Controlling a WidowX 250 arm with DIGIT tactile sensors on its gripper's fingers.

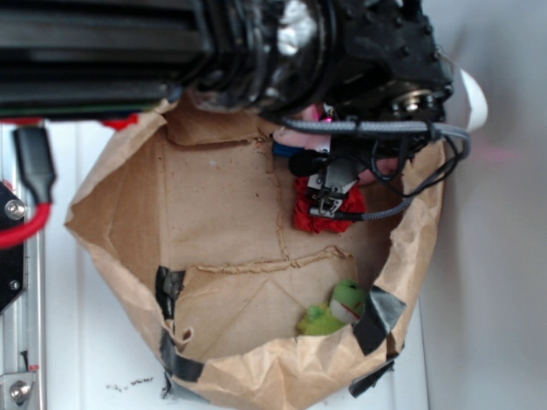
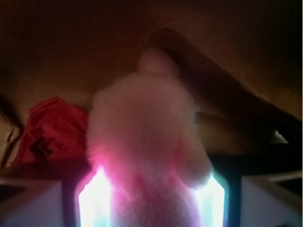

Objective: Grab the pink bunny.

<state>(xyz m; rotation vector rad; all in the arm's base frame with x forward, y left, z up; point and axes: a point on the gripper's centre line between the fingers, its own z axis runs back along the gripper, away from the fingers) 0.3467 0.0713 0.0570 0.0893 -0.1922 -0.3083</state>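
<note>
Crumpled brown paper bag [image 1: 120, 213] holds a ruffled red fabric flower [image 1: 312, 218] mid-frame and a green plush frog [image 1: 338, 309] at lower right. Fluffy pale-pink plush bunny [image 2: 142, 142] sits clamped between the gripper [image 2: 151, 198] fingers [image 2: 92, 201] in the wrist view.

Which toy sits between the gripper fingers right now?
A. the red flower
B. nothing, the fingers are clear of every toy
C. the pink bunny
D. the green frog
C: in the wrist view the pink bunny fills the gap between the glowing fingers, with the red flower off to its side; the exterior view shows the green frog lying apart near the bag's rim.
</note>
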